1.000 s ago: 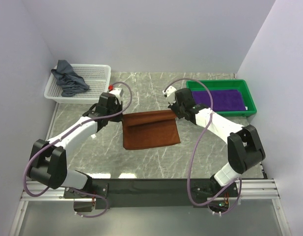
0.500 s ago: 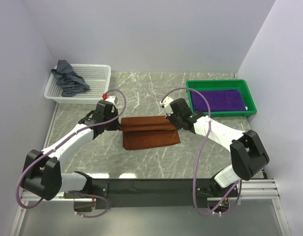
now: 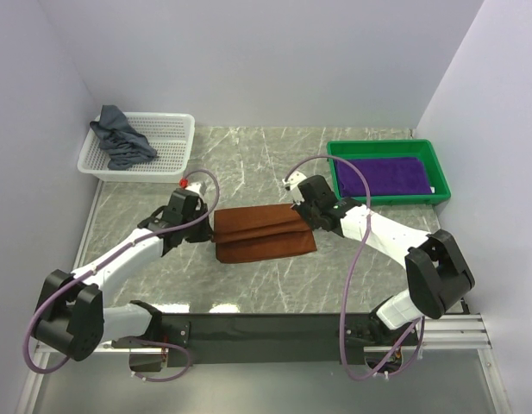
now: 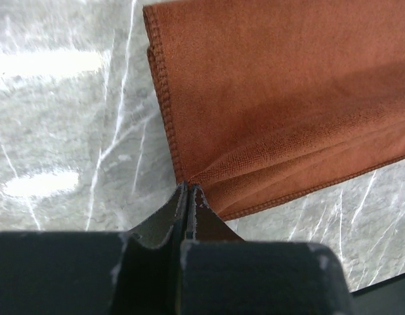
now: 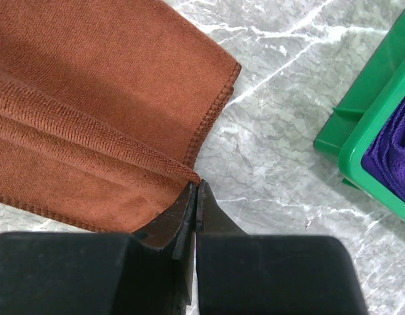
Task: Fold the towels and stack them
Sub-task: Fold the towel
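Basket holding grey towel, tray holding purple towel

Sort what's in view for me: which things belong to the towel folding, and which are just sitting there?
Job:
- rust-brown towel, pinched by left pincer and right pincer
- purple towel
- grey-blue towel

Just there:
- white mesh basket
- green tray
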You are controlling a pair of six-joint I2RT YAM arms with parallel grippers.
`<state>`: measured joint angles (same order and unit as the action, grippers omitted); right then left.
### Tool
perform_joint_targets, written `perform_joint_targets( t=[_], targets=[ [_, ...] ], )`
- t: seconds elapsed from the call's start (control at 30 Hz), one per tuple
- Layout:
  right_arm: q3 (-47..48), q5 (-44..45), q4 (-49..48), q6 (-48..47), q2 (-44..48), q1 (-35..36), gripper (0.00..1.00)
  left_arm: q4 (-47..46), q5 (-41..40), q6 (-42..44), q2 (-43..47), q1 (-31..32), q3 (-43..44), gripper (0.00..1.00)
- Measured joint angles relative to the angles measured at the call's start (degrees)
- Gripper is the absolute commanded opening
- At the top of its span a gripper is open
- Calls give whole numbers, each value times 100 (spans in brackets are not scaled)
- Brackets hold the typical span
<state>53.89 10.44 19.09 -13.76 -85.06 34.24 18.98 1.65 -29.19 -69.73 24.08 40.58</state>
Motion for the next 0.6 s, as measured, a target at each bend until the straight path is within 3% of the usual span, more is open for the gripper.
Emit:
perform_joint_targets(
  t=[0.6],
  targets=[
    [-109, -188, 291, 455, -269, 127, 2, -166, 17, -343, -17, 164, -437, 2]
  ],
)
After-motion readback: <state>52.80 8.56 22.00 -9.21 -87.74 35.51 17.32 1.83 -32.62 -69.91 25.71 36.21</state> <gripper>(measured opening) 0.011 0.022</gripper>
